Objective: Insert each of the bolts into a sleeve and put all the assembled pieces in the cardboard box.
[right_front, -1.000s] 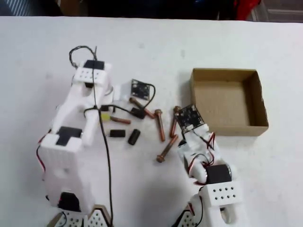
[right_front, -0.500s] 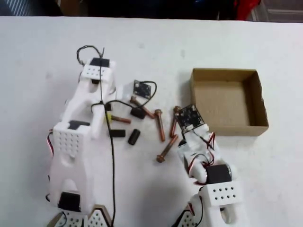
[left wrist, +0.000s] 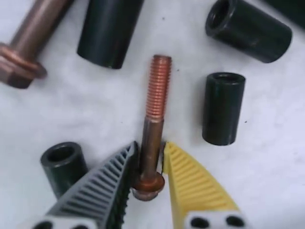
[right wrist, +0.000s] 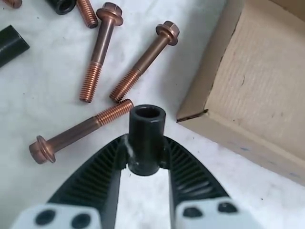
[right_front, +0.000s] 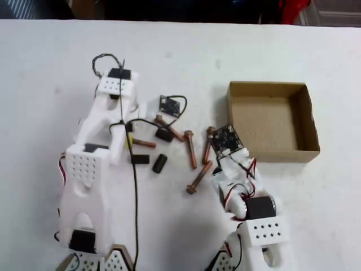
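Left gripper (left wrist: 150, 145) clamps a bolt (left wrist: 155, 95) near its head, right gripper (right wrist: 146, 140) holds a sleeve (right wrist: 147, 119): align thread with bore.

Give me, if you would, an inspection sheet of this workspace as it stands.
Surface: white table.
Job's things: cardboard box empty; loose bolts and black sleeves lie on the table, outside it.
Clutter: nothing seen.
Grippers: left gripper shut on one bolt lying on the table; right gripper shut on one sleeve.
Cables: black cable along the left arm; red wires on the right arm.
Surroundings: dark room beyond the table.
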Action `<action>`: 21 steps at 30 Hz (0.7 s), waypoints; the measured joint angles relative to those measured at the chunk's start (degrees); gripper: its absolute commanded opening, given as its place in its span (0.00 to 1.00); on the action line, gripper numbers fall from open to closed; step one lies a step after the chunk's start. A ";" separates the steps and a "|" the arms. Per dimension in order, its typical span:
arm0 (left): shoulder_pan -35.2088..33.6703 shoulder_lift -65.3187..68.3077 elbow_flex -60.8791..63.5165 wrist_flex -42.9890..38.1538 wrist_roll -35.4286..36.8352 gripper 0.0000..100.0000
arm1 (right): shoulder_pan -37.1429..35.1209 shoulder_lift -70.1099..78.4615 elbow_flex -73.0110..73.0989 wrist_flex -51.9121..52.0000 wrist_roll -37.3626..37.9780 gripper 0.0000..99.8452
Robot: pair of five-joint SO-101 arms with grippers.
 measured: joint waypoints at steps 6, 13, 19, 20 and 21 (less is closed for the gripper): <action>0.00 0.00 0.00 1.05 0.00 0.02 | 0.00 0.00 0.00 0.00 0.00 0.02; 0.00 0.00 0.00 1.23 0.00 0.02 | 0.00 0.00 0.00 0.00 0.00 0.02; 0.00 0.00 -0.18 2.37 -0.18 0.02 | 0.00 0.00 0.00 0.00 0.00 0.02; 0.00 0.00 -0.18 2.37 -0.18 0.02 | 0.00 0.00 0.00 0.00 0.00 0.02; 0.00 0.00 -0.18 2.37 -0.18 0.02 | 0.00 0.00 0.00 0.00 0.00 0.02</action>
